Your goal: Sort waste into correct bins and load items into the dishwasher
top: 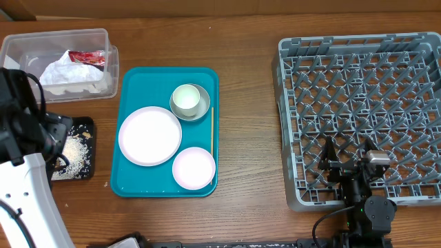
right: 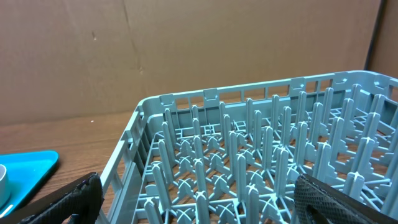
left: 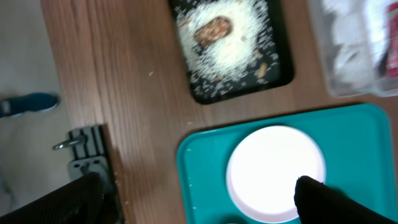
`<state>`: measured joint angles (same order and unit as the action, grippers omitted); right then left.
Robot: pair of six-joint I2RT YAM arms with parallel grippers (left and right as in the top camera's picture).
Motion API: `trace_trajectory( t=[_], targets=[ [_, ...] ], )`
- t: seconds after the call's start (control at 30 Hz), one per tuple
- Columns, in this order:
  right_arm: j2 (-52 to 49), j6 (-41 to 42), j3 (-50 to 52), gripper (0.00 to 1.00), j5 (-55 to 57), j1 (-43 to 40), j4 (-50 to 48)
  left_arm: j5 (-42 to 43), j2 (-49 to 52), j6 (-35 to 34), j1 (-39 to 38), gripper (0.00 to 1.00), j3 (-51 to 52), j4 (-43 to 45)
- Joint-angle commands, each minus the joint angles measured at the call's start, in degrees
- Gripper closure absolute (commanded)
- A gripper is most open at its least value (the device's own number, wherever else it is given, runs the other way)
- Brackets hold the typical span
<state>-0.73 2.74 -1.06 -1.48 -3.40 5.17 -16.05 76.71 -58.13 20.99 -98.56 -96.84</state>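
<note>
The clear tub (top: 17,48) at the far left holds the white napkin (top: 65,72) and red wrapper (top: 88,58). The black tray (top: 86,124) holds rice scraps (left: 217,50) and a brown lump (left: 212,29). The large plate (top: 149,136), small plate (top: 193,167), bowl (top: 187,100) and wooden stick (top: 211,127) lie on the teal tray. My left gripper (left: 205,205) is open and empty above the table's left side, near the black tray. My right gripper (right: 208,205) is open and empty over the front of the grey dish rack (top: 284,103).
The teal tray (top: 131,89) sits left of centre, between the bins and the rack. My left arm (top: 21,138) covers part of the black tray. Bare wood lies between the teal tray and the rack. A cardboard wall (right: 186,43) stands behind the table.
</note>
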Motion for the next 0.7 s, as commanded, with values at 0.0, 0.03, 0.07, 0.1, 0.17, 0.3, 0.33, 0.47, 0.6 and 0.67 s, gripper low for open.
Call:
trace_trajectory(
  t=[0.0,0.03,0.07,0.1,0.17,0.3,0.33,0.47,0.6,0.67],
  targets=[
    [0.57,-0.85,0.57,0.0,-0.07,-0.33,-0.42,-0.42,-0.59,0.24,-0.66,0.0,4.15,0.04],
    [0.57,-0.85,0.57,0.0,-0.07,-0.33,-0.42,-0.35,-0.39,0.2,-0.66,0.0,5.07,0.31],
    [0.57,-0.85,0.59,0.0,-0.07,-0.33,-0.42,-0.35,-0.15,0.0,-0.66,0.0,5.68,0.74],
    [0.57,-0.85,0.59,0.0,-0.07,-0.33,-0.42,-0.26,0.15,0.0,-0.68,0.0,6.21,1.18],
    [0.55,-0.85,0.59,0.0,-0.07,-0.33,-0.42,0.37,0.81,0.02,-0.76,0.0,7.26,1.92],
    [0.57,-0.85,0.57,0.0,-0.07,-0.33,-0.42,0.22,2.49,-0.72,0.13,0.0,7.72,4.17],
    [0.57,-0.85,0.59,0.0,-0.07,-0.33,-0.42,0.26,2.75,-1.57,0.98,0.0,7.72,5.2],
    [0.57,-0.85,0.57,0.0,-0.07,-0.33,-0.42,1.77,3.63,-5.53,7.74,0.0,7.72,8.41],
    [0.57,-0.85,0.59,0.0,-0.07,-0.33,-0.42,6.56,5.35,-5.97,16.26,0.0,7.72,10.32],
    [0.55,-0.85,0.57,0.0,-0.07,-0.33,-0.42,7.15,6.4,-5.95,19.45,0.0,7.72,9.35]
  ],
)
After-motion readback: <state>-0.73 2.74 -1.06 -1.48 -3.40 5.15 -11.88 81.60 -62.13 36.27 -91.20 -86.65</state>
